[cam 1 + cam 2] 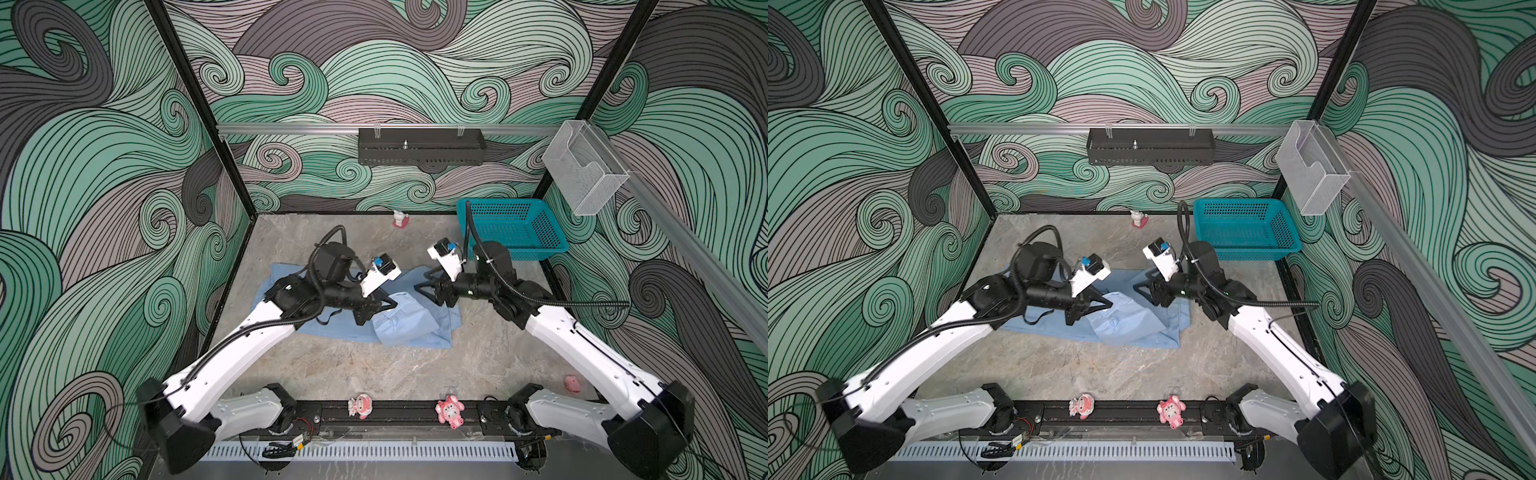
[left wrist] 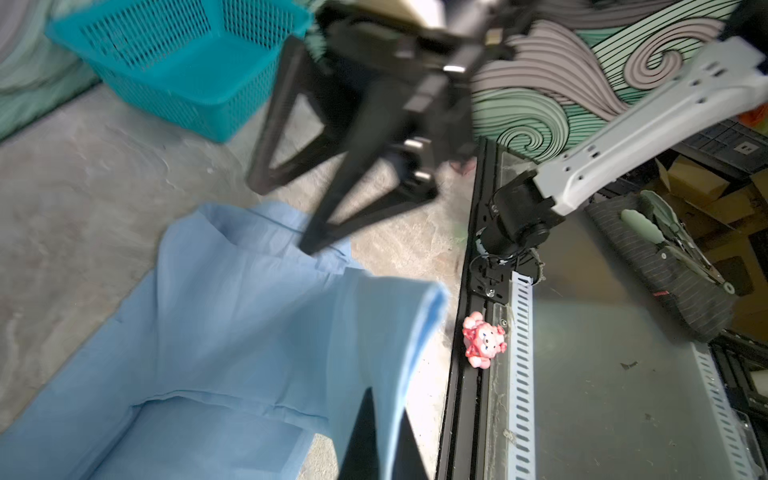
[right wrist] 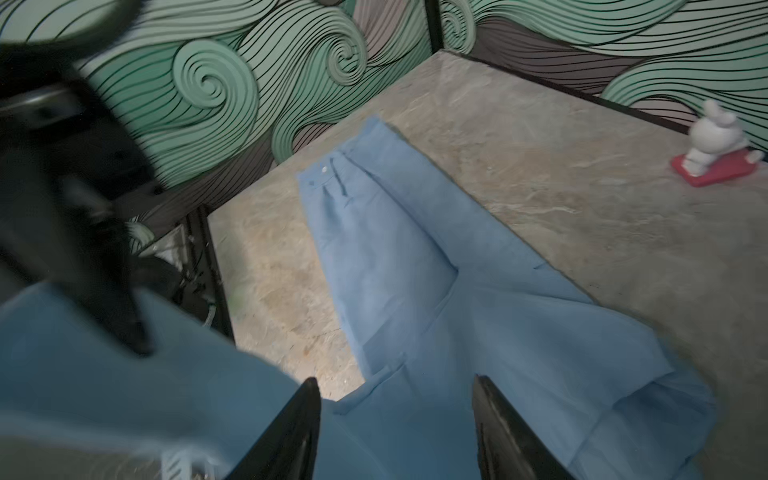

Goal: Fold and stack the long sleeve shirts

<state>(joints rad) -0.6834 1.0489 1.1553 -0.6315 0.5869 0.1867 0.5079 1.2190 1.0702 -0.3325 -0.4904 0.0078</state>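
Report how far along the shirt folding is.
Done: the light blue shirt lies on the table, one part already doubled over. In hand: left gripper is shut on a lifted fold; right gripper hangs open above the cloth. Left: finishing folds.

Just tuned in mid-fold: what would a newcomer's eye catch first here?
The light blue shirt lies half folded in the middle of the table, with both arms reaching over it. The left gripper is shut on a lifted fold, and the right gripper hangs open above the shirt. A teal basket sits at the far right corner.
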